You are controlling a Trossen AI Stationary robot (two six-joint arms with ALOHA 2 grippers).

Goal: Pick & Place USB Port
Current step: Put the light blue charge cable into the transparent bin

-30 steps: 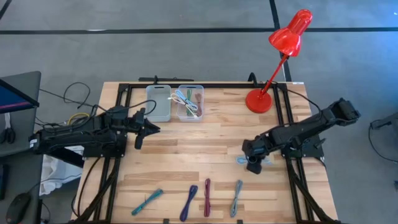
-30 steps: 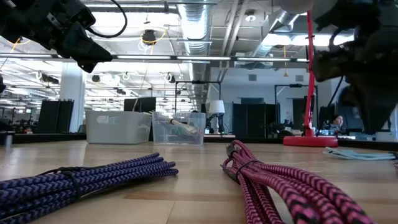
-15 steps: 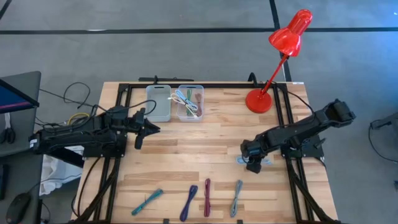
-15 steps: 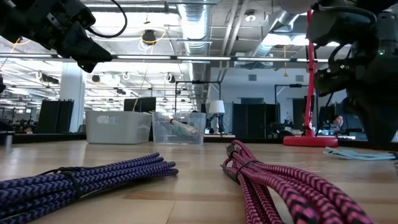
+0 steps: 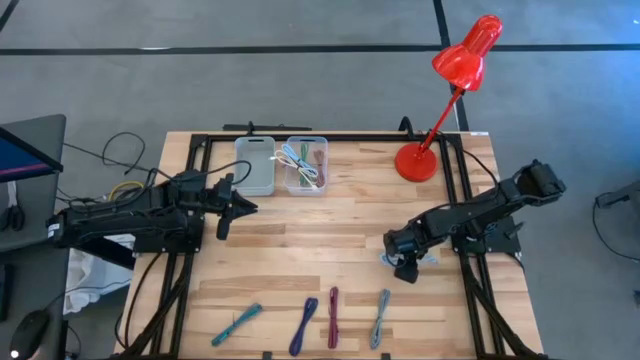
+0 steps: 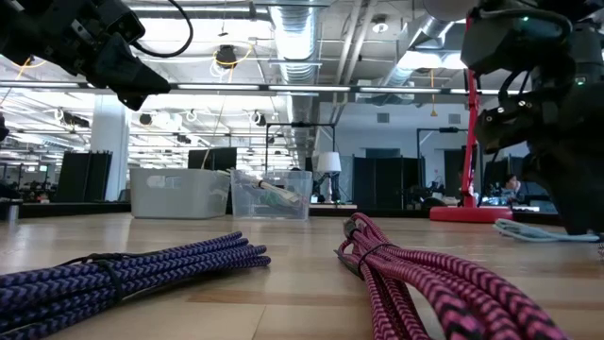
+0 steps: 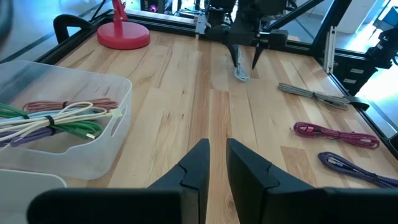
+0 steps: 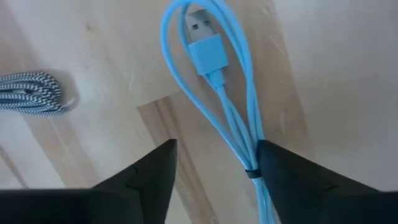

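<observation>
Right gripper (image 8: pixel 214 180) dropped lower and slid a bit left since 1 s ago, fingers spread wide, straddling light-blue USB cable (image 8: pixel 214 81) on right side of table, lined up for grab. Left gripper (image 7: pixel 213 163) parked by 2 bins (image 5: pixel 280 165), jaws nearly closed, empty. Grey braided cable (image 8: pixel 31 93) close by, might snag. 4 cables (image 5: pixel 310 318) along near edge, red lamp (image 5: pixel 440 110) far right, both clear.

Seen from above: a wooden table (image 5: pixel 300 240) with two dark robot arms. The left gripper (image 5: pixel 240 207) hovers near two clear bins (image 5: pixel 256 166), one holding coiled cables. The right gripper (image 5: pixel 402 262) reaches down over a light blue cable (image 5: pixel 388 258). Four bundled cables (image 5: pixel 333 317) line the front edge. A red lamp (image 5: pixel 455 70) stands at the back right.
</observation>
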